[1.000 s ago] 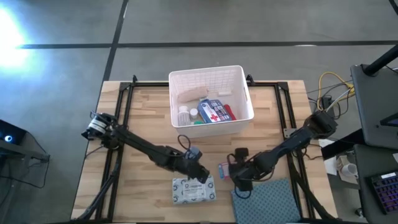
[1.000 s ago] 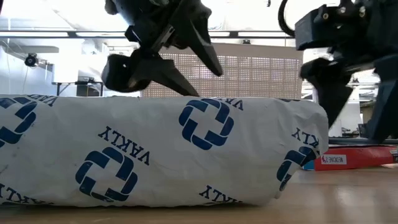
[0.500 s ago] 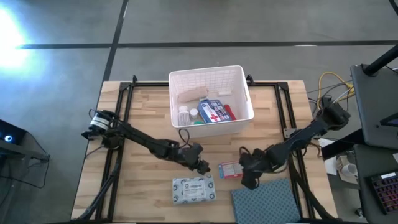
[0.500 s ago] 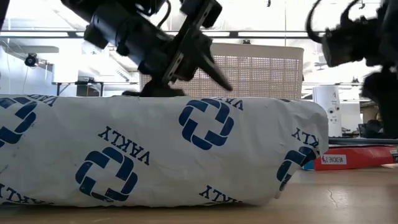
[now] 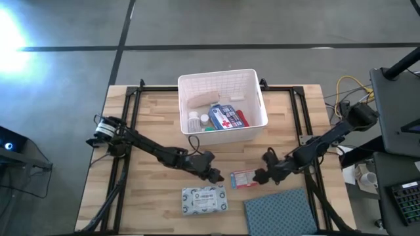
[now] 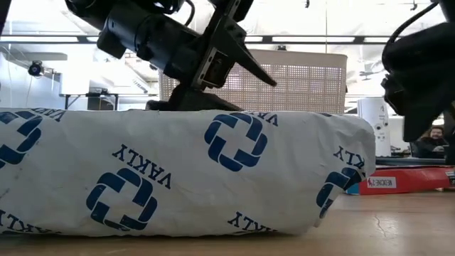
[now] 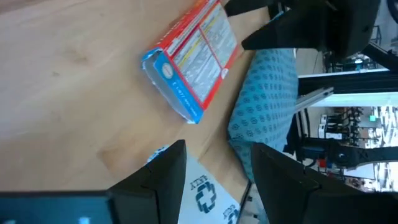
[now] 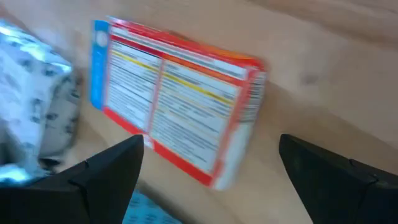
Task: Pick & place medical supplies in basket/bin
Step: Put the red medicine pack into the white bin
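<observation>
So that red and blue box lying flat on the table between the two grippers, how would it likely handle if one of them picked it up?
The red and blue box looks like thin printed carton, so probably light and fairly stiff, though a hard squeeze might dent it. It lies on its broad face, so it shouldn't roll. The open right gripper would likely need its narrow edges; the part-open left gripper sits beside it.

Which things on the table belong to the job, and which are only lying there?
Job: the basket with supplies already inside; the red box on the table between the two arms; the white packet near the front edge.

Lying about: the blue cloth at the front right; the cables at the right edge.
</observation>
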Action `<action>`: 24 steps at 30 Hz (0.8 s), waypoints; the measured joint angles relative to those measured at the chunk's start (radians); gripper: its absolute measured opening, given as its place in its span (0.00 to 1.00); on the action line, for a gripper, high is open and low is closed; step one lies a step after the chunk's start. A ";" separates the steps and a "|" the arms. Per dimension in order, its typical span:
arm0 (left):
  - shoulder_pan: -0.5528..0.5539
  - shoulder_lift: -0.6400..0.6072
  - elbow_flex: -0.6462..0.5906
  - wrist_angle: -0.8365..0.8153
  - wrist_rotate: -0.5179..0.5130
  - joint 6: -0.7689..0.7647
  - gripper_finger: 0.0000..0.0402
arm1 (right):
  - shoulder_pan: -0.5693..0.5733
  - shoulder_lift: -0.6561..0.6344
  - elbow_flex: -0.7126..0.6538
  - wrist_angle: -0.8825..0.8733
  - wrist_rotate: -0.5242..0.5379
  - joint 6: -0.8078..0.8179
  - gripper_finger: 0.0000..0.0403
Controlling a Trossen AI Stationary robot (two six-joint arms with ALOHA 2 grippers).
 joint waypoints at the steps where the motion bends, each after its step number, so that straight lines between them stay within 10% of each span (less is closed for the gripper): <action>1: 0.000 0.002 0.003 0.001 0.000 0.000 0.40 | -0.002 0.006 -0.009 0.040 0.007 0.013 0.90; 24: -0.002 0.334 0.330 -0.149 0.177 0.079 0.40 | -0.004 0.134 0.018 0.173 0.049 -0.036 0.84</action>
